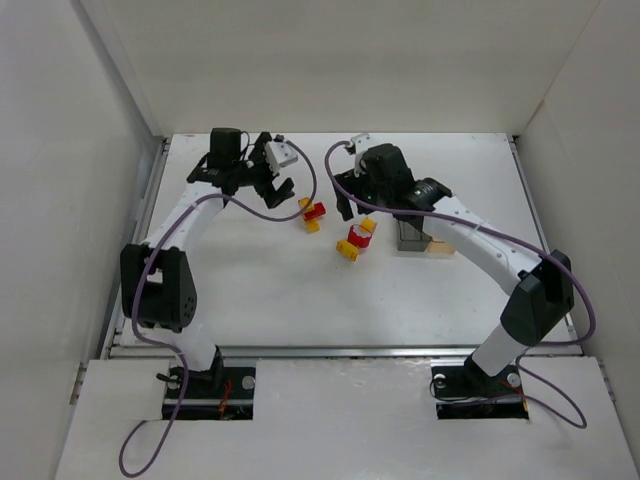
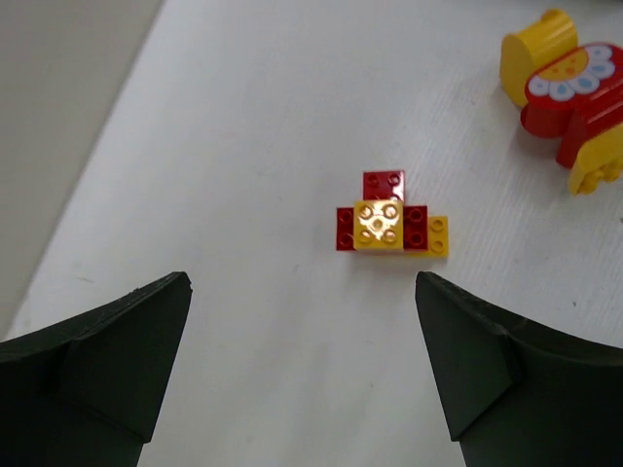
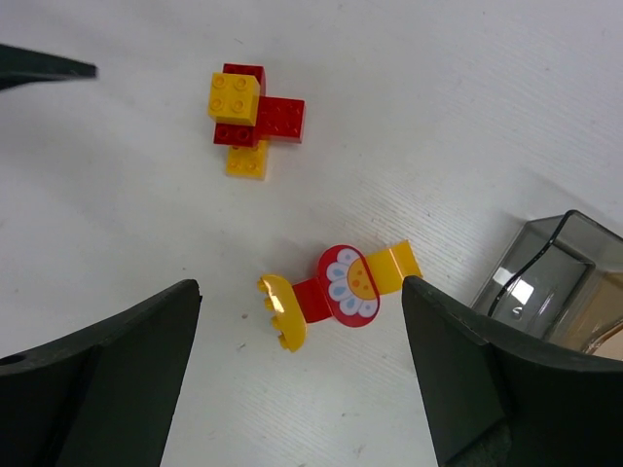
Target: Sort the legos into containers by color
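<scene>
One clump of red and yellow legos point(image 1: 312, 215) point(image 2: 389, 224) point(image 3: 248, 112) lies on the white table. My left gripper point(image 1: 278, 190) point(image 2: 302, 292) hovers just short of it, open and empty. A second clump of legos point(image 1: 357, 241) point(image 2: 569, 88) point(image 3: 336, 292) has a red flower-printed piece between yellow bricks. My right gripper point(image 1: 352, 208) point(image 3: 300, 287) hangs above this clump, open, with the bricks in line between its fingers and untouched. The containers stand to the right: a dark grey box point(image 1: 410, 236) point(image 3: 555, 263) joined to a tan clear one point(image 1: 441, 246) point(image 3: 599, 336).
White walls enclose the table on three sides. The left finger tip point(image 3: 39, 68) pokes into the right wrist view at the upper left. Purple cables point(image 1: 300, 195) loop off both arms above the table. The right arm's forearm point(image 1: 480, 245) passes over the containers.
</scene>
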`<state>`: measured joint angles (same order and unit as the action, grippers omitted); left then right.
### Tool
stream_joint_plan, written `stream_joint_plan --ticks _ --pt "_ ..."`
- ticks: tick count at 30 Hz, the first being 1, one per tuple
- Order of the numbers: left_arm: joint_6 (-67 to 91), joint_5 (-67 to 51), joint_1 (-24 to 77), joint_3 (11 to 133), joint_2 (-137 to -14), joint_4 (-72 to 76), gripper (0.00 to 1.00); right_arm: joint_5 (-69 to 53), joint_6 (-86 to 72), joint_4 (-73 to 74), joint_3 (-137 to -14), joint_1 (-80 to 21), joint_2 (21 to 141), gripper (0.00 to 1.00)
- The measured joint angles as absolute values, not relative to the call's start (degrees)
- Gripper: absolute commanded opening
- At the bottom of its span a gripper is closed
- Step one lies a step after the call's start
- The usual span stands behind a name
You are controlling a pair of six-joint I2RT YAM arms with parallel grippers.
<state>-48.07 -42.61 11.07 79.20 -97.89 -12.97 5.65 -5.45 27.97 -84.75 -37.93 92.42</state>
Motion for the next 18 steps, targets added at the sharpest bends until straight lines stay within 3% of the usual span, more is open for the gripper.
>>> stream_joint_plan --ticks 4,11,18 --pt "-46.09 -44.88 11.11 77.52 -93.97 -9.69 1.00 5.41 -5.32 28.10 -86.41 -37.76 94.91 0.89" --pt "-49.71 -52.45 8.27 75.11 -101.45 -14.41 1.00 1.48 -7.38 28.88 -99.44 -36.05 103.31 0.85" --pt "-43.35 -44.25 -0.93 68.12 -101.41 -9.76 1.00 2.74 -11.29 31.14 -116.07 -37.41 117.95 0.76"
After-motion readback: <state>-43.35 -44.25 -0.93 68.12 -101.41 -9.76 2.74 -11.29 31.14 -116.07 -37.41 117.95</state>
